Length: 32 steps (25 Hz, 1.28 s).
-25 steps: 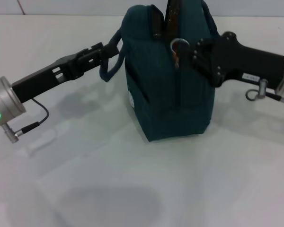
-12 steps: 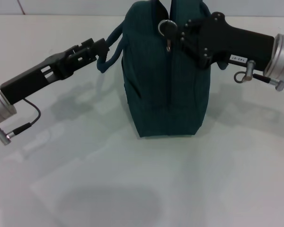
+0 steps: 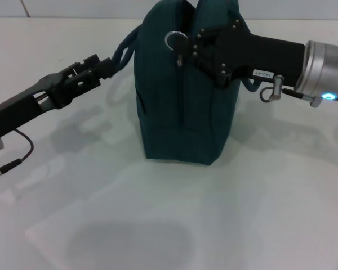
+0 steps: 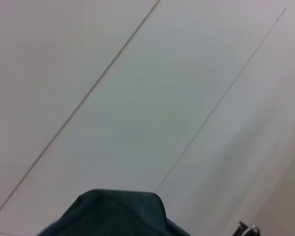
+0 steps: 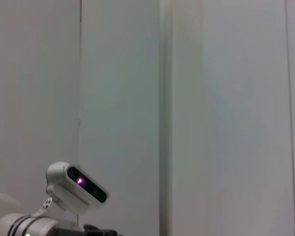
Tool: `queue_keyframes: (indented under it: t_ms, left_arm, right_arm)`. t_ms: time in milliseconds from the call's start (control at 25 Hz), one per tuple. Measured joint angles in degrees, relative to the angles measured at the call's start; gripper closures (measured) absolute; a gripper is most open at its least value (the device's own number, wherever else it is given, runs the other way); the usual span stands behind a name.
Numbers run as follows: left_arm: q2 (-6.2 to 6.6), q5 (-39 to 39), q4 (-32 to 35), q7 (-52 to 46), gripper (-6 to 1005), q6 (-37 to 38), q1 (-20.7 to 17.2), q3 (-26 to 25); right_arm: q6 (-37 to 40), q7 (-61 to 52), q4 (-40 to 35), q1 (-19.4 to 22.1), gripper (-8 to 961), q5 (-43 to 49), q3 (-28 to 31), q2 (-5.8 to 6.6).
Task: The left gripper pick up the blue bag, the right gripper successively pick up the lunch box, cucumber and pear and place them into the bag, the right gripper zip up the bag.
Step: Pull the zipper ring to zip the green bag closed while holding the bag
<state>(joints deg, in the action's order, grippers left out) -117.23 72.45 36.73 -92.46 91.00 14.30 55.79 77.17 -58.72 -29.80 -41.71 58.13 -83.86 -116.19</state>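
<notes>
At the far middle of the white surface (image 3: 225, 214) in the head view stands the blue bag (image 3: 180, 118), upright, its end panel facing the camera. The left gripper (image 3: 104, 64) reaches in from the left, its jaws open at a loop handle (image 3: 125, 50) at the bag's upper left. The right gripper (image 3: 198, 45) comes in from the right at the top of the bag, its tip right beside the ring zipper pull (image 3: 174, 39); its jaws are pinched on the pull.

The left wrist view shows mostly pale wall panels, with a rounded part of the bag (image 4: 113, 214) at the lower edge.

The right wrist view shows wall panels and the left arm's white wrist camera (image 5: 76, 189) low in the picture.
</notes>
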Motion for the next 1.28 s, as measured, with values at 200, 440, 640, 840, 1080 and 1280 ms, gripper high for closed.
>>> queue_keyframes:
  t_ms: [200,440,640,840,1080,1280]
  left_arm:
    - [0.01,0.19,-0.45,0.89,128,-0.15,-0.03,-0.04]
    - [-0.66,2.75,-0.57,1.39,132,-2.14,0.71,-0.07]
    - [-1.41,4.43,-0.58,1.40,133,-2.75,1.34,-0.07]
    - [-2.06,6.15,-0.62,1.41,134,-2.90,2.52,-0.01]
    - [-2.22,6.74,-1.53,1.41,135,-3.47,3.90,0.25]
    - [-2.22,7.20,-3.05,1.43,136,-4.91,5.16,0.32]
  right_arm:
    - [-0.76,1.27,-0.02,-0.74,922,-3.38,-2.74,0.01]
    - [-1.31,1.32,0.05,-0.50,921,-3.52,-3.14,0.01]
    - [-1.42,1.33,0.10,-0.31,920,-3.55,-3.15,0.00]
    - [-1.54,1.33,0.20,-0.36,919,-3.56,-3.30,0.00]
    - [-1.53,1.33,0.24,-0.36,917,-3.56,-3.85,0.01]
    - [-1.37,1.33,0.23,-0.26,916,-3.56,-3.85,0.01]
